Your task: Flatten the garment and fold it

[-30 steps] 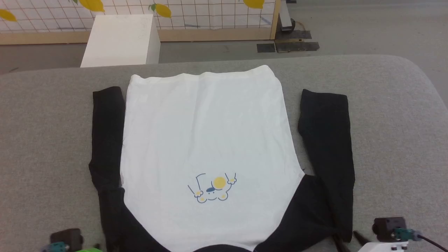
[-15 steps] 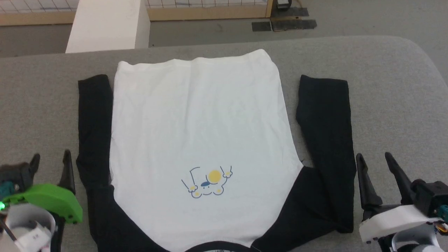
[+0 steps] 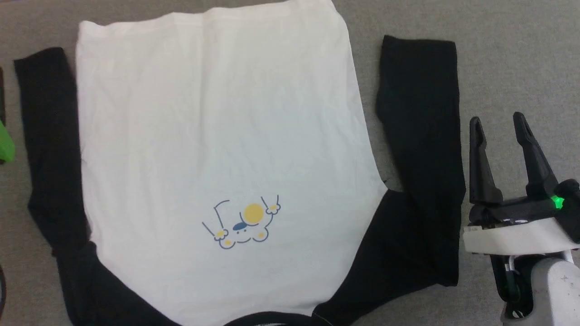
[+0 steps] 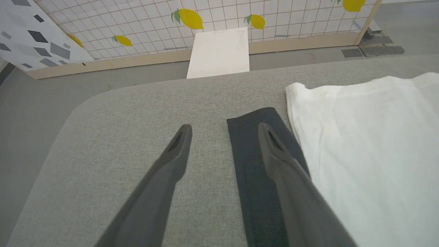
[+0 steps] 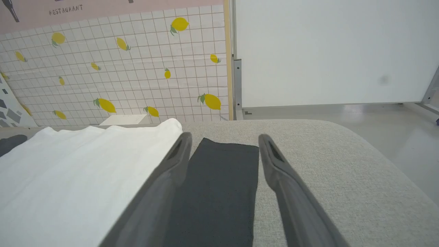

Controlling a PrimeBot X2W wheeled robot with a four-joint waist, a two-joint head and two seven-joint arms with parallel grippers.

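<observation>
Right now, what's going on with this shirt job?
The white-bodied shirt with black long sleeves lies spread flat, print side up, on the grey fabric surface; no fold is made yet. Neither pincer holds it. The left pincer is open over the left sleeve, the right pincer open beside the right sleeve.

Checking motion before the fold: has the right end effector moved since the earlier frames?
Yes. The right end effector advanced alongside the garment's black sleeve, toward its cuff.
</observation>
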